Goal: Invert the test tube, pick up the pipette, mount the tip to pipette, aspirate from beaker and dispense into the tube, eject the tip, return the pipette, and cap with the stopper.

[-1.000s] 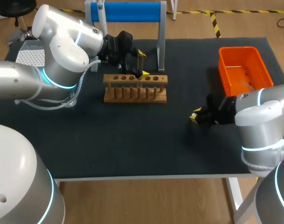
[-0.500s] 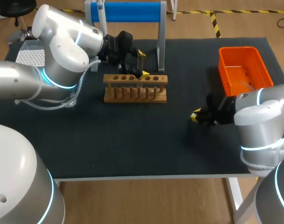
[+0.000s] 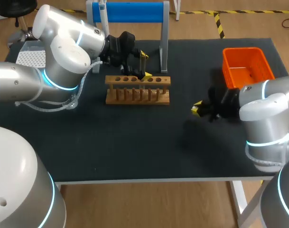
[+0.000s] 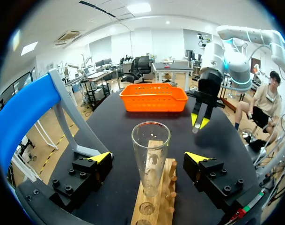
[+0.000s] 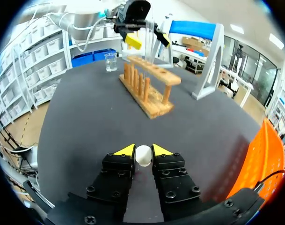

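A clear test tube (image 4: 150, 159) stands upright, mouth up, in the wooden rack (image 3: 137, 90). My left gripper (image 4: 149, 158) is open with one finger on each side of the tube, neither touching it; in the head view the left gripper (image 3: 142, 65) hangs over the rack's back rail. My right gripper (image 5: 143, 151) is shut on a small white stopper (image 5: 143, 156), held above the dark table. In the head view the right gripper (image 3: 196, 109) is right of the rack, near the orange basket. A small glass beaker (image 5: 110, 61) stands beyond the rack's far end.
An orange basket (image 3: 246, 66) sits at the back right of the table. A blue-topped stand (image 3: 130, 12) rises behind the rack. A white tip box (image 3: 30, 57) lies at the back left, partly hidden by my left arm.
My right gripper has risen a little off the table and shifted toward the back, with the stopper in it. The left arm and the test tube have stayed where they were.
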{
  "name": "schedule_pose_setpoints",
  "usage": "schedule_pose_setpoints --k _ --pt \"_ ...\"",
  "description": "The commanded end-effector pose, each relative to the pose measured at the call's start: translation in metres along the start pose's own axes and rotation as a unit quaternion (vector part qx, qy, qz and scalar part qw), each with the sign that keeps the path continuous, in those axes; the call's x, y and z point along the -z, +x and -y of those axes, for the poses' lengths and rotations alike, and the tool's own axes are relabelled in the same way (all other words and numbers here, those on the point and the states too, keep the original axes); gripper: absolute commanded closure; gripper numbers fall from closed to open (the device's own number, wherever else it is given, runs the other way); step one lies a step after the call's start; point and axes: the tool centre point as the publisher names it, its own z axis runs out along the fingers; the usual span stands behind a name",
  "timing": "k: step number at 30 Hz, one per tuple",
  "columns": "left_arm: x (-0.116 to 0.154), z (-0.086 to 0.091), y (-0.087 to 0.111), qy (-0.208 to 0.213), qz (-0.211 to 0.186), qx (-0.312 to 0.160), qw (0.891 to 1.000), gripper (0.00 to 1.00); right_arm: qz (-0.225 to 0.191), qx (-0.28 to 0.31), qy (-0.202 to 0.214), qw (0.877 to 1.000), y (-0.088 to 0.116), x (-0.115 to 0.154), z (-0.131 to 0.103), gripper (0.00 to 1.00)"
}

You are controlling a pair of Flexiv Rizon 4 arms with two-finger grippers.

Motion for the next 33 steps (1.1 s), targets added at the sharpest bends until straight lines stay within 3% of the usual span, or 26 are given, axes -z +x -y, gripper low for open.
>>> schedule_pose_setpoints --k 1,15,33 --pt "0.0 0.0 0.0 -0.001 -0.001 0.0 1.0 0.0 -0.038 0.008 0.005 0.999 -0.011 0.024 -0.022 1.0" --pt "0.0 0.0 0.0 -0.001 -0.001 0.0 1.0 0.0 -0.103 0.086 -0.008 0.991 -0.02 0.053 -0.115 1.0" --pt "0.0 0.0 0.0 -0.001 -0.001 0.0 1.0 0.0 -0.154 0.147 -0.018 0.977 -0.025 0.045 -0.206 1.0"
